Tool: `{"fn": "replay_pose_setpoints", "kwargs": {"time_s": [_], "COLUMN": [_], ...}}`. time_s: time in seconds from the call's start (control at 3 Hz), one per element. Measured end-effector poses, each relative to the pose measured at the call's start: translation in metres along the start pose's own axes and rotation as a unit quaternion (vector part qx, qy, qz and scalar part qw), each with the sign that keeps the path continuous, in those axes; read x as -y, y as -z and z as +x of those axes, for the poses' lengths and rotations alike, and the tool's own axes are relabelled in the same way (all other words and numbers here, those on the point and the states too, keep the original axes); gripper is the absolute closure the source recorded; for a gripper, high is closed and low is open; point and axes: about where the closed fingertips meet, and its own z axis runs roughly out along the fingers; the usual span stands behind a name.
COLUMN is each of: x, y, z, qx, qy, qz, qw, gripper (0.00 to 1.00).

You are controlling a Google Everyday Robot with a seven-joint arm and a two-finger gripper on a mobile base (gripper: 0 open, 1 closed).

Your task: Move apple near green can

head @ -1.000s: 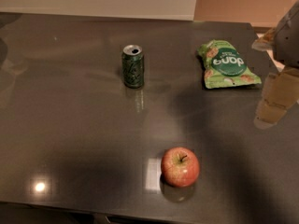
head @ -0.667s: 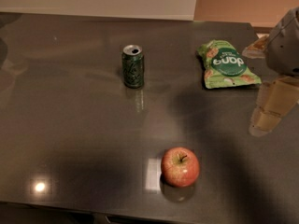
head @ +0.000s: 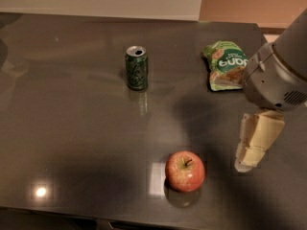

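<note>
The red apple point(head: 185, 171) with yellowish patches and a short stem sits on the dark table near the front edge. The dark green can point(head: 136, 67) stands upright further back and to the left, well apart from the apple. My gripper point(head: 248, 161) hangs at the right, pointing down over the table, a short way right of the apple and slightly above it. It holds nothing that I can see. The grey arm housing point(head: 278, 68) sits above it.
A flat light green snack bag point(head: 224, 64) lies at the back right, partly behind the arm. The dark table point(head: 72, 128) reflects ceiling lights; its front edge runs just below the apple. A pale wall stands behind the table.
The arm and gripper have moved left and down toward the apple's side. The apple, can and bag have not moved.
</note>
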Motion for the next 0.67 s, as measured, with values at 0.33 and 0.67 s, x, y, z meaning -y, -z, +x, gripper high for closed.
{"fn": "replay_pose_setpoints", "kwargs": {"time_s": [0.33, 0.67], "x": [-0.023, -0.040], "y": [-0.024, -0.048], "z": [-0.014, -0.023], "qx": [0.024, 0.043], "qy": [0.029, 0.046], "qz": [-0.028, -0.047], "qw": [0.9989, 0.9969], "gripper": [0.00, 0.00]}}
